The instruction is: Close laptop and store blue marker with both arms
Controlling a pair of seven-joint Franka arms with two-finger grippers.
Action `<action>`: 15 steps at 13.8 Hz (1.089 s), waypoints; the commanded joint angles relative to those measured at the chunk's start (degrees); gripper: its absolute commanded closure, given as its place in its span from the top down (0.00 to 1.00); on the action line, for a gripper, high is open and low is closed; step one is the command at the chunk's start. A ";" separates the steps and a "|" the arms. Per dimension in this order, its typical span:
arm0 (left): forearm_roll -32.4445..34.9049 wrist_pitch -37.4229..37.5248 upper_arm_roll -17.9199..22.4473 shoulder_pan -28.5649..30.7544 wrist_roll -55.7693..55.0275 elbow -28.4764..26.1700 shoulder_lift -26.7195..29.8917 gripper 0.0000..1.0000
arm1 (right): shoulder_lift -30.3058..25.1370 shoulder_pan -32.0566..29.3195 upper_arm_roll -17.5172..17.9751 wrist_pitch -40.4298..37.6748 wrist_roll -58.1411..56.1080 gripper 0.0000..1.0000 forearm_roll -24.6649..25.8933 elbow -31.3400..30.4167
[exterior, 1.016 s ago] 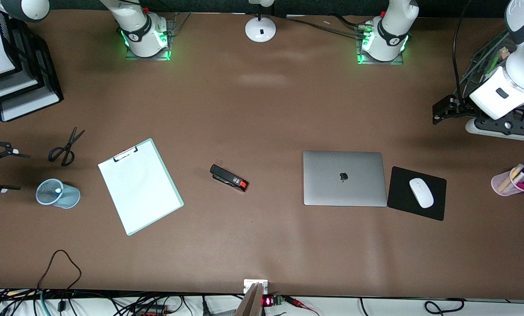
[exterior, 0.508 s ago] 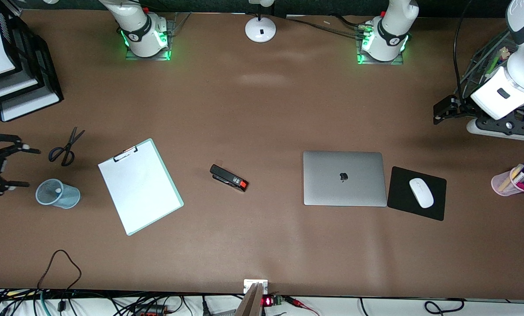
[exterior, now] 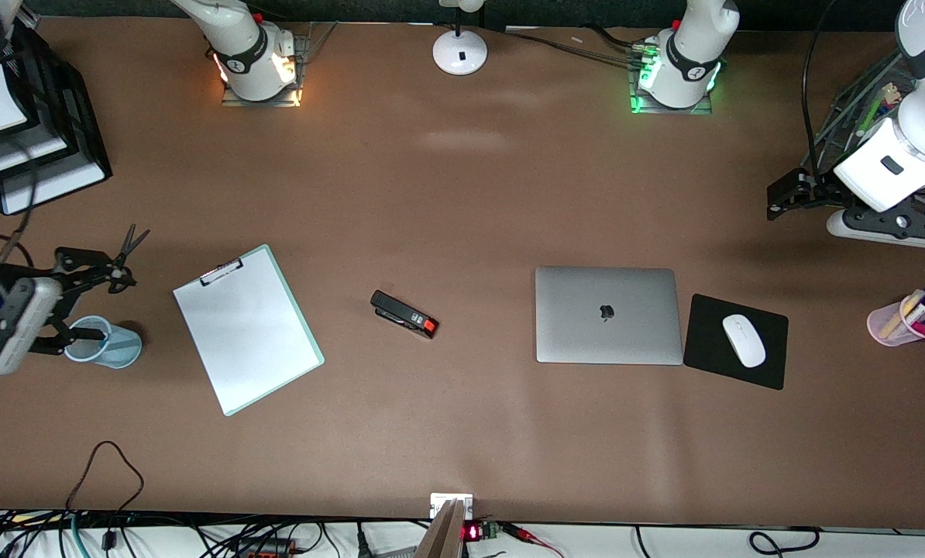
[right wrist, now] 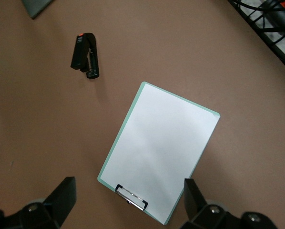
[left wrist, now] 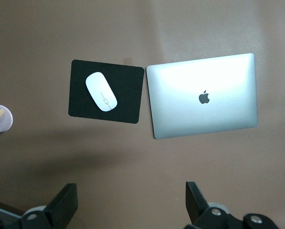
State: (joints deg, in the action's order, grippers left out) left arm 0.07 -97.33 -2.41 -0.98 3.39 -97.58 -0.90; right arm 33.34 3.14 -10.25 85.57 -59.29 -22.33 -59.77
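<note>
The wide brown table (exterior: 462, 194) lies under my two arms, with their bases along its edge farthest from the front camera. On it the slim silver-grey laptop with the dark apple logo (exterior: 607, 315) already lies flat with its lid down, just beside the flat black mouse pad (exterior: 735, 341) that carries a white mouse (exterior: 744, 340), so I judge the closing part done. The slim bright-blue marker I cannot pick out with certainty: a pink mesh cup of pens (exterior: 906, 318) stands at the left arm's end of the table, and a bluish-capped tip shows among them, too small to name; a pale blue mesh cup (exterior: 103, 342) stands at the right arm's end. No marker lies loose on the table, so storing looks finished too. My left pincer (exterior: 778, 198) hangs spread and empty above bare table, at the left arm's end. My right pincer (exterior: 94, 302) is spread and empty too, over the blue cup and black scissors (exterior: 124, 252). A white clipboard (exterior: 247, 328) and a black stapler (exterior: 404, 314) lie untouched.
</note>
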 commanded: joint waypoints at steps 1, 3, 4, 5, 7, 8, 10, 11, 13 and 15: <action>0.02 0.47 0.04 0.19 0.74 -0.60 1.17 1.00 | -7.75 4.40 -0.12 3.71 9.94 1.00 4.13 -9.73; 0.02 0.47 -0.05 0.19 0.74 -0.60 1.17 1.00 | -10.91 6.60 -0.12 4.78 20.13 1.00 6.41 -14.22; 0.02 0.56 0.04 0.19 0.74 -0.60 1.17 1.00 | -11.97 7.31 -0.12 4.78 24.53 1.00 7.55 -15.63; 0.02 0.56 0.04 0.19 0.74 -0.60 1.17 1.00 | -12.94 7.84 -0.12 4.69 29.10 1.00 9.83 -17.03; 0.02 0.47 0.04 0.19 0.74 -0.60 1.17 1.00 | -14.17 8.11 0.14 3.90 37.02 1.00 13.09 -19.41; 0.02 0.56 0.04 0.19 0.74 -0.60 1.17 1.00 | -15.22 8.02 0.14 3.99 39.66 1.00 14.58 -21.34; 0.02 0.47 0.04 0.19 0.74 -0.60 1.17 1.00 | -16.81 7.67 0.23 4.07 45.99 1.00 17.31 -24.77; 0.02 0.56 0.04 0.19 0.74 -0.60 1.17 1.00 | -17.16 7.67 0.14 3.90 50.19 1.00 18.54 -25.48; 0.02 0.47 0.04 0.19 0.74 -0.60 1.17 1.00 | -19.09 7.49 0.23 3.64 56.63 1.00 22.40 -27.67; 0.02 0.56 0.04 0.19 0.74 -0.60 1.17 1.00 | -19.89 4.61 0.32 4.42 56.04 1.00 22.68 -27.33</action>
State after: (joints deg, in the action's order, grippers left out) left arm 0.07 -97.30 -2.41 -0.98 3.39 -97.58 -0.90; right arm 16.88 10.24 -10.49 88.68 -4.66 -0.74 -84.44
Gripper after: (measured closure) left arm 0.000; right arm 0.000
